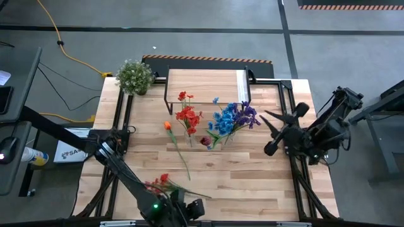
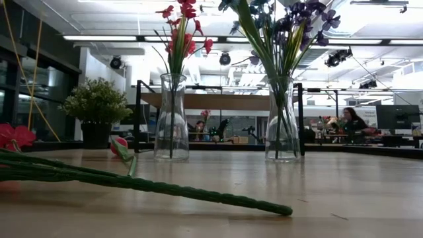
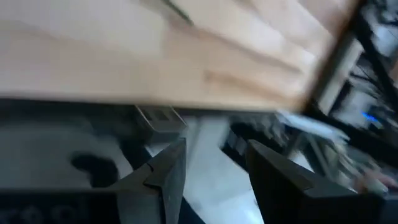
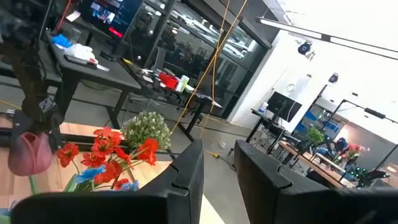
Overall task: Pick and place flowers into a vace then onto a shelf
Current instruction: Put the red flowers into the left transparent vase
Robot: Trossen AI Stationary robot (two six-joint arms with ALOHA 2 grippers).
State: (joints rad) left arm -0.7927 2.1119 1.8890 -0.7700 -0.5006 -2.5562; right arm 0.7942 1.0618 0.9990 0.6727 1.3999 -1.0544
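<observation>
Two clear glass vases stand mid-table: one with red blooms [image 1: 187, 116] [image 2: 170, 119], one with blue and purple blooms [image 1: 233, 118] [image 2: 283, 122]. A loose red flower [image 1: 161, 183] [image 2: 13, 137] lies near the near edge, its green stalk [image 2: 165, 188] flat on the wood. An orange flower [image 1: 168, 126] also lies loose, and a dark pink bud [image 1: 205, 142] [image 4: 28, 154] stands in the blue and purple vase. The shelf [image 1: 205, 85] stands behind the vases. My left gripper [image 1: 196, 208] [image 3: 214, 180] is open above the table's near edge. My right gripper [image 1: 273, 132] [image 4: 217, 168] is open, right of the blue vase.
A bushy potted plant [image 1: 134, 75] [image 2: 98, 109] stands at the far left corner, beside the shelf. Black frame rails [image 1: 120, 120] run along the table's left and right sides. Bare wood [image 1: 252, 183] stretches between the vases and the near edge on the right.
</observation>
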